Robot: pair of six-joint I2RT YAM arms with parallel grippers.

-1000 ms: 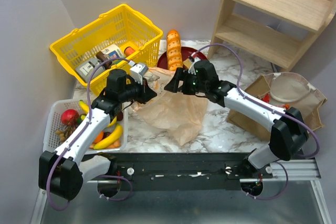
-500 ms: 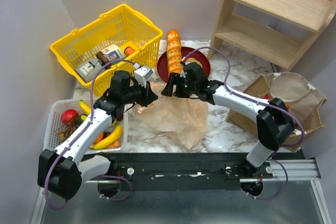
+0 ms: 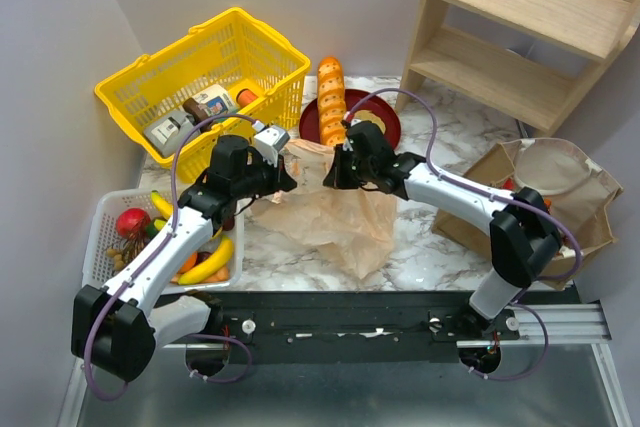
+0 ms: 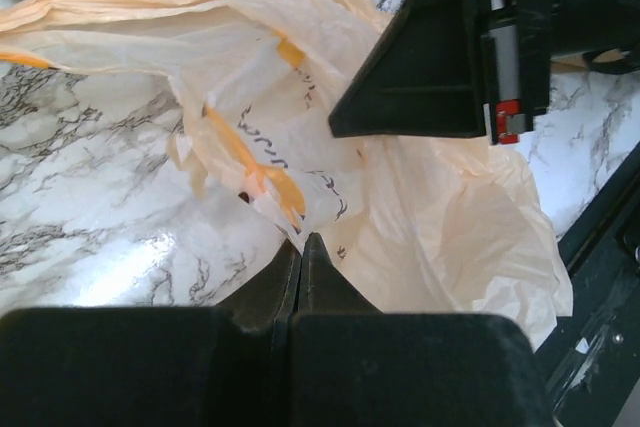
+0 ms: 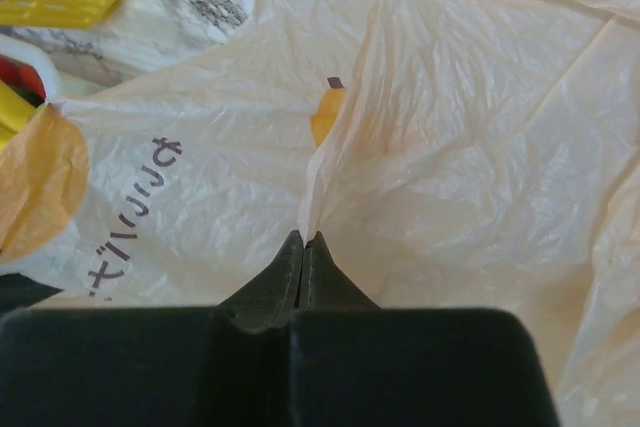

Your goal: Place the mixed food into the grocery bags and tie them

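- The left jaws are closed, and a pinch of the plastic bag's (image 4: pixel 440 217) far-left edge is caught between their tips.
- The right jaws are likewise closed on a raised fold of the same film. They are just to the right of the left pair, and the two pinches are near each other but apart.
- The bag is spread on the worktop (image 3: pixel 430 247), with its long axis running from the pinched far edge toward the near right.
- The mouth is judged to need drawing apart, left and right, before anything is loaded.
- The banana (image 3: pixel 210 265) and other fruit are held in the white tray (image 3: pixel 97 237), near and left, so the left arm (image 3: pixel 160 247) is the nearer one.
- Room is tight on the far side, where the red plate (image 3: pixel 385 127) and loaf (image 3: pixel 331 97) are close by. Bare worktop is left to the right, before the paper bag (image 3: pixel 600 197).
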